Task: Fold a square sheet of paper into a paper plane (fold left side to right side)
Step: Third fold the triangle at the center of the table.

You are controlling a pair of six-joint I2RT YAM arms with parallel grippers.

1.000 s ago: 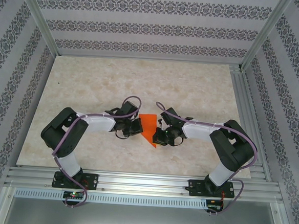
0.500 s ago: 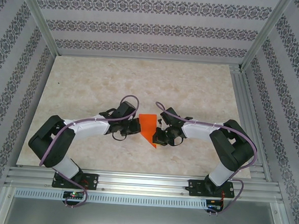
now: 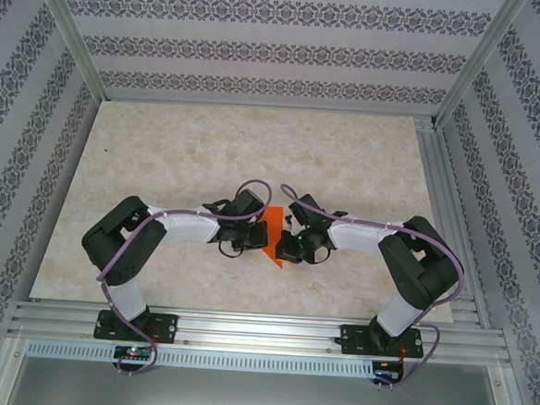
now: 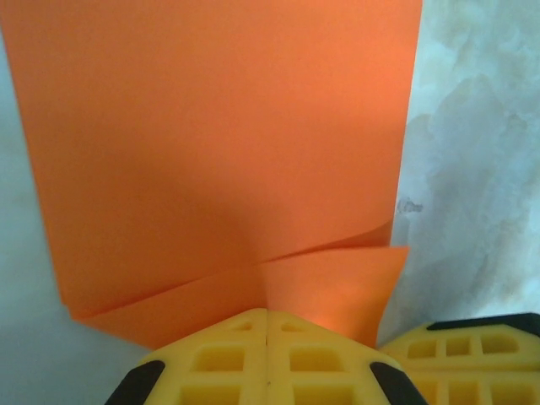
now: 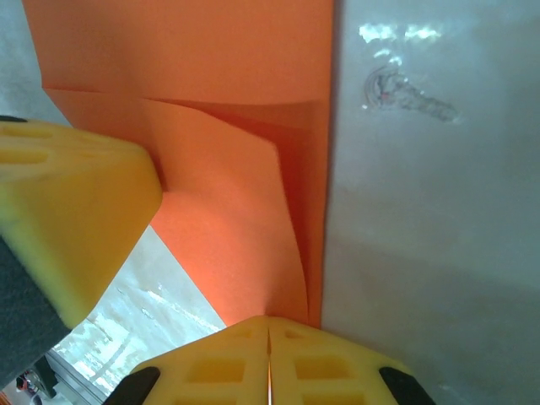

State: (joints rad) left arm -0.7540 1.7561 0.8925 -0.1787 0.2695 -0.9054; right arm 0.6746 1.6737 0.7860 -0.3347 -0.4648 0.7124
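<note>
The square sheet of paper (image 3: pixel 273 251) is bright orange and folded, with a point towards the near edge; it lies between my two grippers at the table's middle. My left gripper (image 3: pixel 260 239) reaches over its left part. In the left wrist view that gripper (image 4: pixel 267 314) is shut, and a raised flap of the sheet (image 4: pixel 219 152) creases right at its tips. My right gripper (image 3: pixel 282 252) sits at the sheet's right edge. In the right wrist view it (image 5: pixel 268 324) is shut where the narrowing sheet (image 5: pixel 236 228) and its curled layers run into the tips.
The marble-patterned tabletop (image 3: pixel 255 146) is bounded by a metal rail (image 3: pixel 261 332) at the near edge and patterned walls on three sides. The left gripper's yellow finger (image 5: pixel 67 211) stands close beside the right gripper.
My left gripper has moved right across the sheet, hiding its left part, so less orange shows from above. The right arm has stayed put.
</note>
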